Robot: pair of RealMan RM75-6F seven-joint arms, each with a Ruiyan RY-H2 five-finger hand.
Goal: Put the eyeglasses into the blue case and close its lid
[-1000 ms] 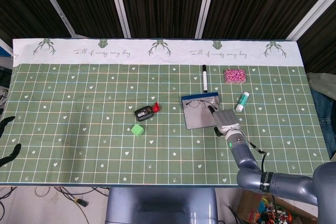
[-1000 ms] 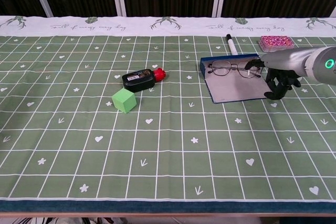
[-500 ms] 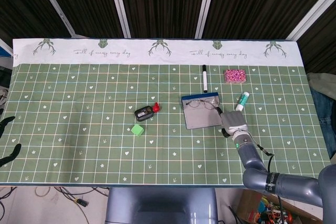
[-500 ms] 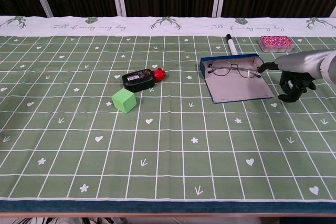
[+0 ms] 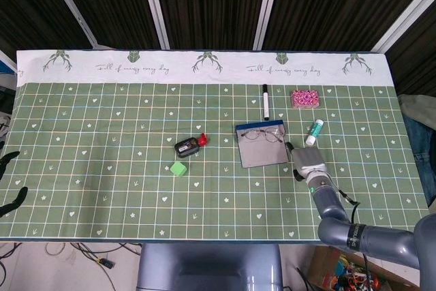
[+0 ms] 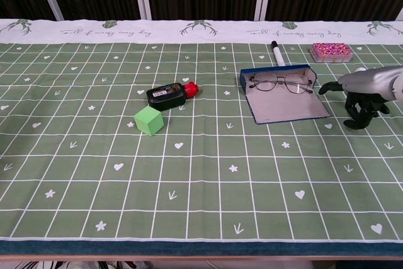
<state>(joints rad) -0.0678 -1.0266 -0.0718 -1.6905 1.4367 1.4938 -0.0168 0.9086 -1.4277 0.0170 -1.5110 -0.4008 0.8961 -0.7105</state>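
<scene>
1. The table (image 5: 95,168) fills most of both views under a green grid cloth with hearts and arrows, with a white printed band along its far edge.
2. The right arm (image 5: 354,233) enters at the lower right of the head view and reaches toward the centre right.
3. The right hand (image 6: 359,96) sits at the right edge of the chest view, just right of the case and apart from it. It holds nothing. One finger points toward the case while the others curl down toward the cloth.
4. The left hand's fingers show at the left edge of the head view.
5. The case (image 6: 283,96) lies open right of centre, its grey lid flat on the cloth toward the near side and its blue edge on the far side.
6. The glasses (image 6: 281,81) rest on the grey inside of the open case, lenses side by side, temples folded.
7. A black pack (image 6: 167,94) lies left of centre with a red cap (image 6: 191,88) touching its right end.
8. A green cube (image 6: 148,120) stands just below and left of the pack.
9. A pink box (image 6: 330,51) sits at the upper right, near the white band.
10. A marker (image 5: 265,101) lies just above the case, pointing away.
11. A small white and green tube (image 5: 314,131) lies right of the case in the head view, tilted.
</scene>
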